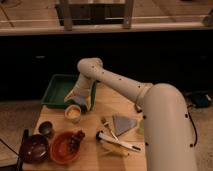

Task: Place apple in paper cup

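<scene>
The end effector (80,101) hangs just above the paper cup (73,112) at the tabletop's (117,107) left, wide open and empty, though the apple can't be made out.

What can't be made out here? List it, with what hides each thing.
- Gripper, camera view: it hangs just above the paper cup beside the green tray; blur hides its open jaws.
- Apple, camera view: not identifiable; it may be in the cup.
- Contents of the orange bowl, camera view: a dark lump, too blurred to name.
- Dark bowl, camera view: inside lost in shadow.
</scene>
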